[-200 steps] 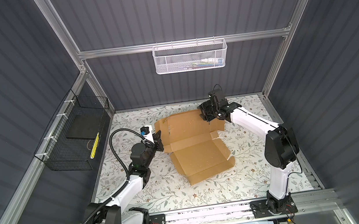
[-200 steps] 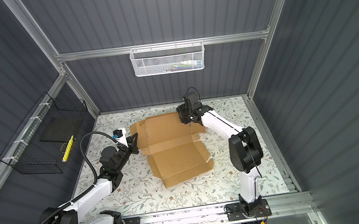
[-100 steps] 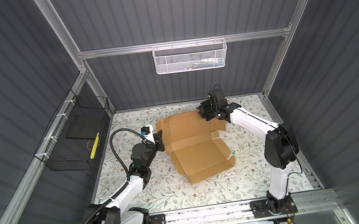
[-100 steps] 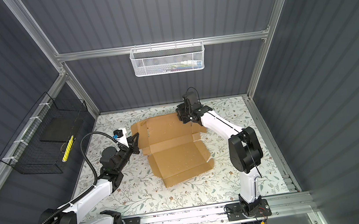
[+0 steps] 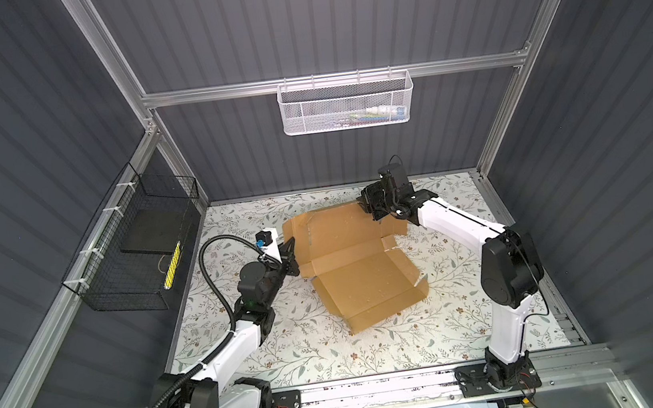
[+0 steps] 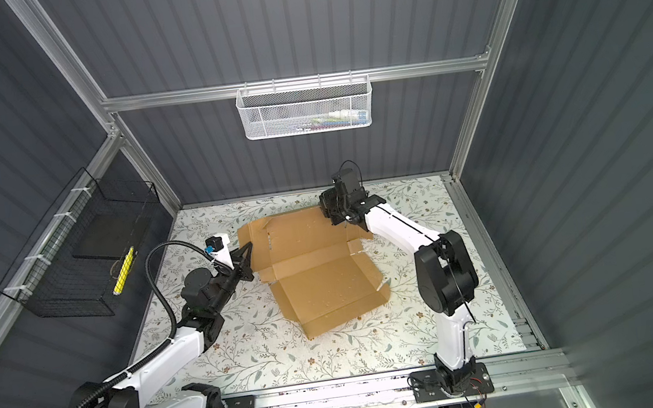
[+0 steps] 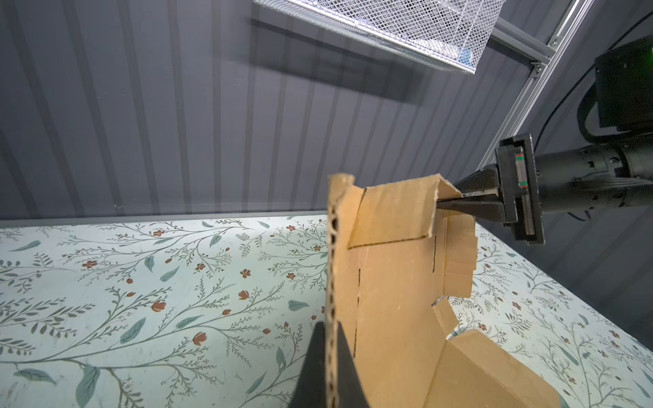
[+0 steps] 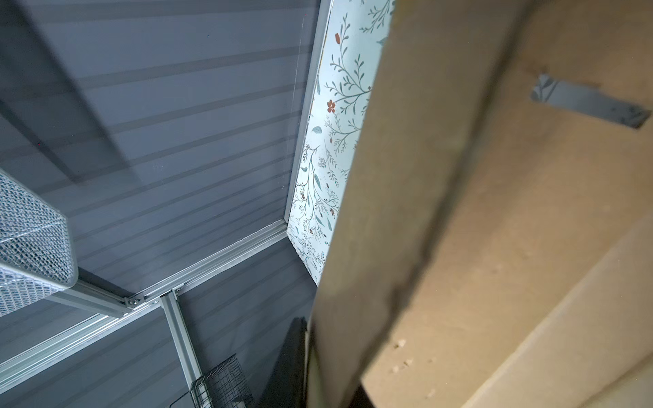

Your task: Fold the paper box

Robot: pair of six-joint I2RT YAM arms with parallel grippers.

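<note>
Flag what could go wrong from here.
1. The right gripper pinches only the raised flap's corner of the paper box: it may slip off or crush it.
2. The left gripper clamps the opposite edge, so mismatched pulls could buckle the sheet off its creases.
3. The near half lies unheld and may drag.

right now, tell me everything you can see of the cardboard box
The paper box is a plain brown corrugated die-cut sheet with creases, slots and flaps, mostly unfolded. Its near panel lies on the floral table with side flaps slightly raised. The far part looks lifted, its far flap bent up. The left gripper pinches the box's left edge. The right gripper pinches the far right corner, its fingers shut on the cardboard.
</note>
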